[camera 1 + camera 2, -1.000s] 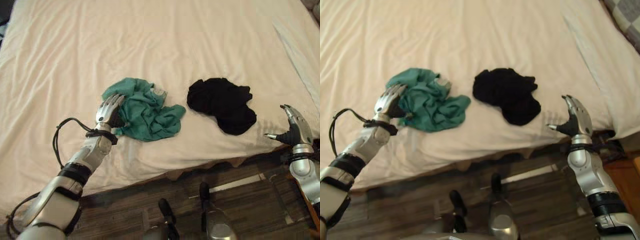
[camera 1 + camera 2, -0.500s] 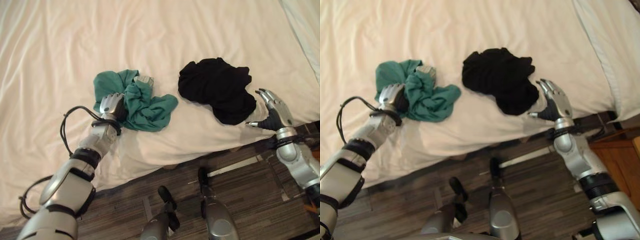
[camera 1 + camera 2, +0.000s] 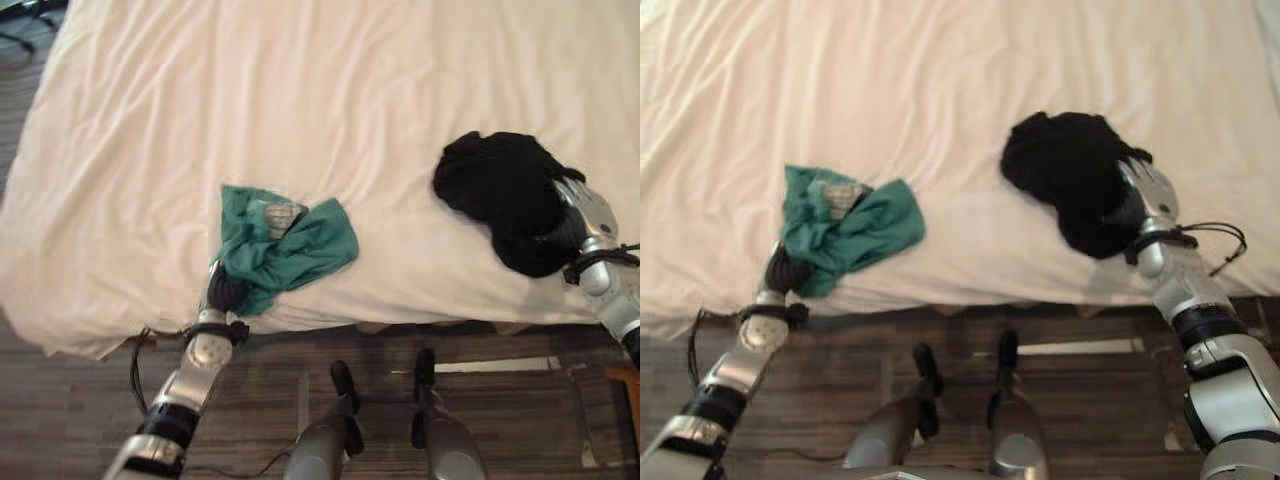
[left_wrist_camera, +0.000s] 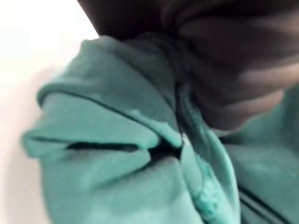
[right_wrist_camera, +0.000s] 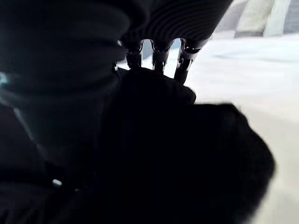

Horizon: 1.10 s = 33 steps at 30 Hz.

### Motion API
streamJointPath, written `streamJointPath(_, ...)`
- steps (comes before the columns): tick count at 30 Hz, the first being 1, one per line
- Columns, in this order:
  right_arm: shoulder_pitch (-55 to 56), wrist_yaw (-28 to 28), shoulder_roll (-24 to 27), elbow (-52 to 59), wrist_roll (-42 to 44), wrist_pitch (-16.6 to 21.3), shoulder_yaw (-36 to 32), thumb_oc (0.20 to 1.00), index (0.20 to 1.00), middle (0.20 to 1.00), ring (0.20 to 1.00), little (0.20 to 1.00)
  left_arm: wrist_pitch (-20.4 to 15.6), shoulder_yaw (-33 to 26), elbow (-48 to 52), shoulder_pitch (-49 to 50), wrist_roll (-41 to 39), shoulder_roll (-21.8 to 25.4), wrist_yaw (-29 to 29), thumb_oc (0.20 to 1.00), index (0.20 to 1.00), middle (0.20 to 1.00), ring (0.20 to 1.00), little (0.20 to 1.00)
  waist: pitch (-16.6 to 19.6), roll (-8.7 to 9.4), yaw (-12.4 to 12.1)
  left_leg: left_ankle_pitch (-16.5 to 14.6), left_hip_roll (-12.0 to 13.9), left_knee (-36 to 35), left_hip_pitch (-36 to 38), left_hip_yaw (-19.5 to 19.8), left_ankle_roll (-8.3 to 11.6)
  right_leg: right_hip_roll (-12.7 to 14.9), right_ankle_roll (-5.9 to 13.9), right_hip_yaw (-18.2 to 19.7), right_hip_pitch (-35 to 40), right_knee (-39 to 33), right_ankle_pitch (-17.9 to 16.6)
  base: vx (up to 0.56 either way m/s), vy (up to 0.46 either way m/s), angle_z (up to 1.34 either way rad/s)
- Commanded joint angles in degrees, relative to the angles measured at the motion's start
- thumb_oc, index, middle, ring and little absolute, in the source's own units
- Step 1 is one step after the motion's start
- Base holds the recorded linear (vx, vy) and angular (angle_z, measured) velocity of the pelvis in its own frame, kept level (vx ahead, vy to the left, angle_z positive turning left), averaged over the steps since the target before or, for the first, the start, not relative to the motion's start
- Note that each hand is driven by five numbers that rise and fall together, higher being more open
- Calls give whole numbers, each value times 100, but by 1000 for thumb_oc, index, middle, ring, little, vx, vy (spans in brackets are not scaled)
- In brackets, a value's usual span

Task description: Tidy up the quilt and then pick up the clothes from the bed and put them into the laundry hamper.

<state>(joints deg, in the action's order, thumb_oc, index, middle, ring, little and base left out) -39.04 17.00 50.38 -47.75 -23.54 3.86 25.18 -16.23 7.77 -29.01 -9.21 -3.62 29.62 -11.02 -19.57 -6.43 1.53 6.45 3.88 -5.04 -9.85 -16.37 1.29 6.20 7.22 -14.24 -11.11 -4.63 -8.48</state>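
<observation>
- Your green garment (image 3: 285,248) lies crumpled at the bed's (image 3: 320,110) edge; the black one (image 3: 505,195) is bunched.
- Your left hand (image 3: 224,292) clutches green cloth; your right hand (image 3: 585,215) presses the black heap, fingers buried, grip unreadable.

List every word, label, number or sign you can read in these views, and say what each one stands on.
None can be read.
Green garment: a pale patch near its upper fold, perhaps a label, too small and blurred to read.
Black garment: no print shows.
Cream sheet: plain, no marks.
Left robot hand and right robot hand: no readable markings.
</observation>
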Motion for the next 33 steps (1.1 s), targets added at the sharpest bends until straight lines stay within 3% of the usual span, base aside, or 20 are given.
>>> streamJointPath(1,-545,-542,-150,-911,225,-143,474,420,420,420,420,420,-98,-343,-66,370,-841,411,162,200,200,200,200,200,132,382,-295,-30,257,4,76,-120,589,588,476,166,54,16,25,-12,12,40)
streamJointPath(2,-621,-618,-223,-1259,306,-140,506,200,200,200,200,200,-145,-344,125,412,-999,375,240,200,200,200,200,200,133,363,-328,-21,246,4,79,-75,588,598,478,116,88,17,32,-14,28,30)
streamJointPath(4,-561,-759,-335,-1661,545,-136,370,200,200,200,200,200,-223,-299,520,494,-1175,334,444,200,200,200,200,200,147,345,-415,-12,221,4,79,13,578,642,482,26,166,21,44,-19,53,35)
streamJointPath(7,-84,-729,-486,-1213,1045,-64,-148,200,200,200,200,200,-235,-265,879,559,-1267,245,694,200,200,200,200,200,224,408,-445,-86,187,4,143,92,542,703,506,-105,315,15,68,4,91,30)
streamJointPath(11,1425,-774,-865,586,1679,273,-1004,200,200,200,200,200,-153,-434,888,705,-1100,186,828,200,200,200,200,200,409,660,-374,-225,132,4,341,151,443,720,533,-204,514,66,97,34,55,18)
streamJointPath(13,2767,-1264,-1664,1877,2738,646,-1544,200,200,200,200,200,-60,-529,742,818,-892,85,879,200,200,200,200,200,558,797,-289,-316,59,4,541,329,356,709,511,-169,628,502,258,71,41,13)
streamJointPath(14,2782,-1267,-1665,1889,2739,642,-1553,200,200,200,200,200,-60,-522,743,820,-892,89,878,200,200,200,200,200,560,800,-292,-317,56,4,544,331,355,713,512,-171,629,510,266,29,11,29)
streamJointPath(16,3414,-1610,-2368,2401,3706,871,-1791,200,200,200,200,200,-61,-487,656,808,-926,-110,859,200,200,200,200,200,625,799,-168,-339,-6,4,580,601,283,484,478,304,638,789,451,45,8,42)
streamJointPath(18,4047,-1883,-2997,3052,4493,1047,-2013,200,200,200,200,200,-44,-580,524,1011,-1032,-500,777,200,200,200,200,200,772,706,-30,-347,-114,4,653,978,195,-180,342,1539,657,1083,925,105,97,99)
streamJointPath(20,4293,-1811,-3119,3309,4433,1077,-2092,200,200,200,200,200,-59,-667,581,1209,-1147,-628,715,200,200,200,200,200,802,709,-69,-369,-182,4,677,1106,167,-228,209,1576,766,1019,1016,77,-12,109)
streamJointPath(21,4342,-1516,-3069,3367,3625,1042,-2051,200,200,200,200,200,-70,-867,594,1402,-1317,-849,581,200,200,200,200,200,924,721,-157,-357,-269,4,702,1371,134,-278,121,1557,897,808,1008,53,-79,33)
streamJointPath(24,4199,-1250,-3031,3125,3125,919,-1915,200,200,200,200,200,-42,-869,590,1454,-1587,-1074,442,200,200,200,200,200,934,720,-283,-320,-313,4,707,1526,206,-215,111,1247,1181,466,997,11,-97,55)
streamJointPath(25,4171,-1060,-2825,3145,2552,824,-1918,200,200,200,200,200,-58,-837,596,1424,-1625,-1147,407,200,200,200,200,200,895,720,-376,-214,-255,4,610,1319,308,-99,160,751,1366,206,1022,-104,-13,121)
streamJointPath(26,4170,-991,-2756,3164,2433,784,-1931,200,200,200,200,200,-45,-803,581,1395,-1570,-1168,378,200,200,200,200,200,845,733,-333,-185,-131,124,526,782,292,-11,202,499,1414,152,998,-175,31,203)
streamJointPath(27,4218,-964,-2717,3221,2304,778,-1938,200,200,200,200,200,-36,-777,523,1366,-1496,-1192,336,200,200,200,200,200,824,746,-242,-278,167,294,529,-203,299,152,247,63,1413,201,959,-118,71,211)
streamJointPath(28,4220,-963,-2717,3223,2302,777,-1938,200,200,200,200,200,-37,-776,523,1367,-1494,-1194,334,200,200,200,200,200,816,747,-239,-296,168,320,527,-199,299,155,249,60,1423,204,964,-100,122,202)
streamJointPath(29,4259,-825,-2705,3286,2088,677,-1880,200,200,200,200,200,-3,-705,491,1322,-1579,-1207,303,200,200,200,200,200,830,785,-146,-376,596,597,662,-1148,426,365,239,-537,1585,230,1004,-23,74,137)
streamJointPath(30,4260,-821,-2707,3287,2083,676,-1878,200,200,200,200,200,-4,-705,489,1323,-1580,-1206,302,200,200,200,200,200,827,785,-142,-381,604,613,659,-1142,434,361,236,-542,1592,229,1007,-35,131,161)
streamJointPath(32,4435,-784,-2658,3275,1795,564,-1904,200,200,200,200,200,-11,-773,447,1429,-1572,-1227,276,200,200,200,200,200,901,806,-244,-304,959,720,813,-1469,557,561,235,-1106,1706,293,945,-12,149,146)
streamJointPath(33,4556,-740,-2696,3338,1715,526,-1964,200,200,200,200,200,52,-745,442,1464,-1520,-1244,292,200,200,200,200,200,950,803,-215,-288,981,688,846,-1401,589,603,218,-1246,1747,314,946,48,183,152)
